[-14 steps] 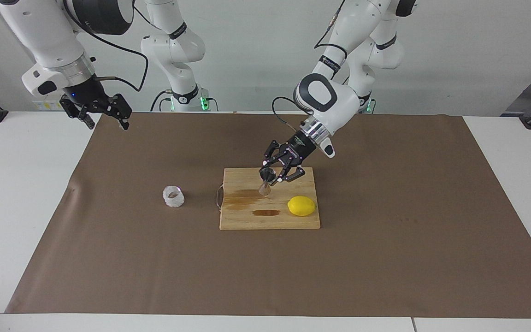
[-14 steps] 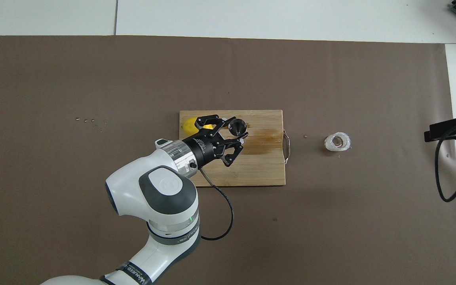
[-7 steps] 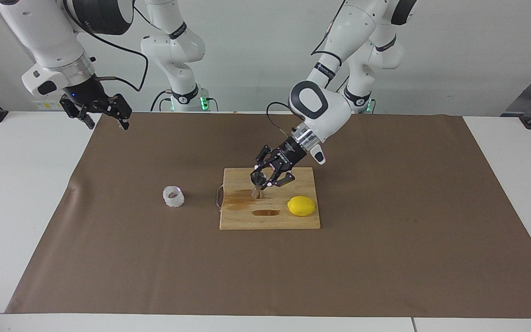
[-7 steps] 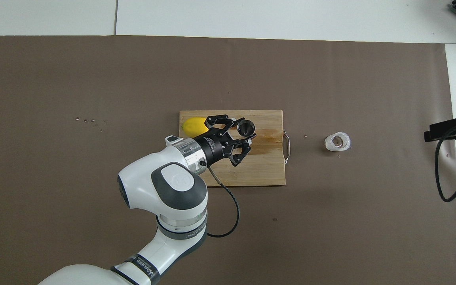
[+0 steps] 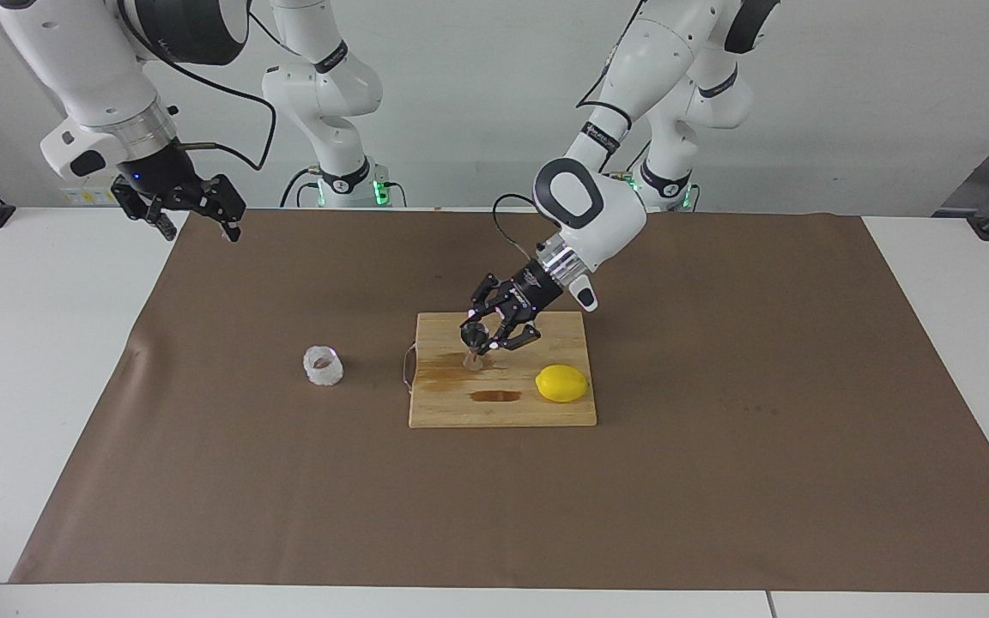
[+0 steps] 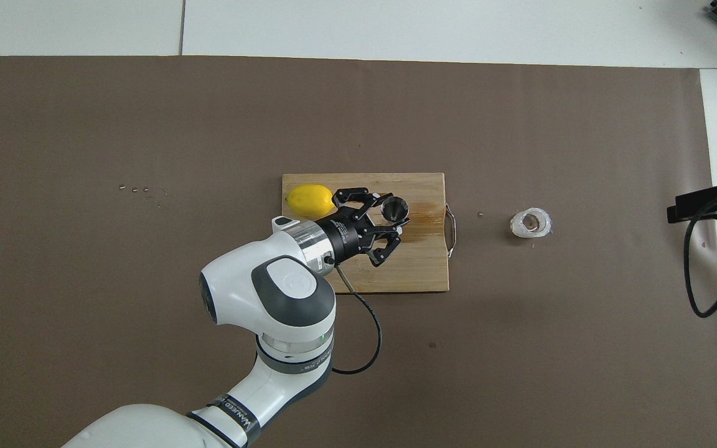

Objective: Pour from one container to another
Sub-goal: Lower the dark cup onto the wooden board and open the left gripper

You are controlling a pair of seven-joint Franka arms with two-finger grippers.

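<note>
Both grippers checked: my left gripper [image 5: 479,342] has its fingers pinching the small hourglass-shaped steel jigger [image 5: 472,352] over the wooden cutting board [image 5: 546,412]; my right gripper [image 5: 194,210] waits, fingers spread.

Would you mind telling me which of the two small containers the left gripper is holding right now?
The steel jigger, gripped by the left gripper over the cutting board. The clear bumpy glass cup stands alone on the brown mat, untouched.
</note>
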